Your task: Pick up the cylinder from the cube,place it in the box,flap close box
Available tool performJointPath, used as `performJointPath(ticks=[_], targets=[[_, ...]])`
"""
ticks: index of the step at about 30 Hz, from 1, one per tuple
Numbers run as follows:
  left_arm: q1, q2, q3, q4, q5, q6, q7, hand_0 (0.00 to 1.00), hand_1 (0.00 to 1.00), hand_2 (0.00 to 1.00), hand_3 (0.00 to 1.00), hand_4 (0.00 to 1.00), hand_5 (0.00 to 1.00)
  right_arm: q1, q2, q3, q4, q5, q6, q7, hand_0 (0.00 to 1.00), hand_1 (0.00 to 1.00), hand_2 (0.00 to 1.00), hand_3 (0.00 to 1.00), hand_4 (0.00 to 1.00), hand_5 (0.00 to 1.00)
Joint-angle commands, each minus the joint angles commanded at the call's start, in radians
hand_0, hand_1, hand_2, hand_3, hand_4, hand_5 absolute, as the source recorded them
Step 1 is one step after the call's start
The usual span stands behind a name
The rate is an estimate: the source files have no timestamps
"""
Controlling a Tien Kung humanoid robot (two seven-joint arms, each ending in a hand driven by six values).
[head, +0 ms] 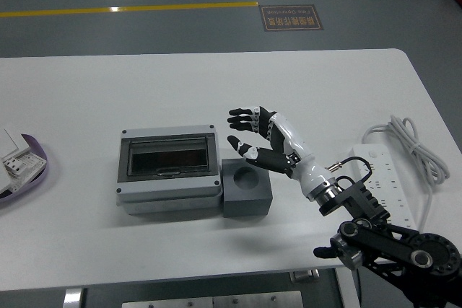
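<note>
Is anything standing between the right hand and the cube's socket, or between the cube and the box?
Nothing visible. The right hand, fingers spread, hovers above the dark cube, whose round socket faces up uncovered. The grey box sits directly left, but its clear flap looks shut.

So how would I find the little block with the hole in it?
Look at the middle of the white table, where a grey box with a dark see-through lid sits. Touching its right side is a smaller dark grey cube. Only it has a round hole on top, just below the open right hand.
</note>
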Motion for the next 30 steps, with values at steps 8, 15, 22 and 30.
performJointPath(ticks=[8,15,22,30], targets=[[-0.006,0.010,0.003,0.000,-0.007,-0.001,-0.004,0.511,0.559,0.559,0.596,0.722,0.178,-0.033,-0.015,0.053,0.015,-0.052,-0.028,-0.003,0.747,0.688,0.683,0.696,0.694,0.076],[-0.010,0.012,-0.005,-0.001,0.006,-0.005,0.003,0.511,0.560,0.559,0.596,0.722,0.178,-0.055,-0.009,0.072,0.004,-0.055,-0.035,0.001,0.738,0.692,0.657,0.693,0.684,0.013],[-0.018,0.017,-0.004,0.000,0.007,-0.005,0.000,0.511,0.558,0.560,0.598,0.723,0.159,-0.068,-0.019,0.087,-0.001,-0.041,-0.041,0.010,0.698,0.659,0.575,0.611,0.654,0.002],[-0.016,0.018,-0.020,0.004,0.024,-0.006,0.007,0.511,0.557,0.560,0.597,0.723,0.158,-0.086,-0.028,0.123,0.004,-0.033,-0.050,0.020,0.696,0.651,0.543,0.579,0.669,0.002]])
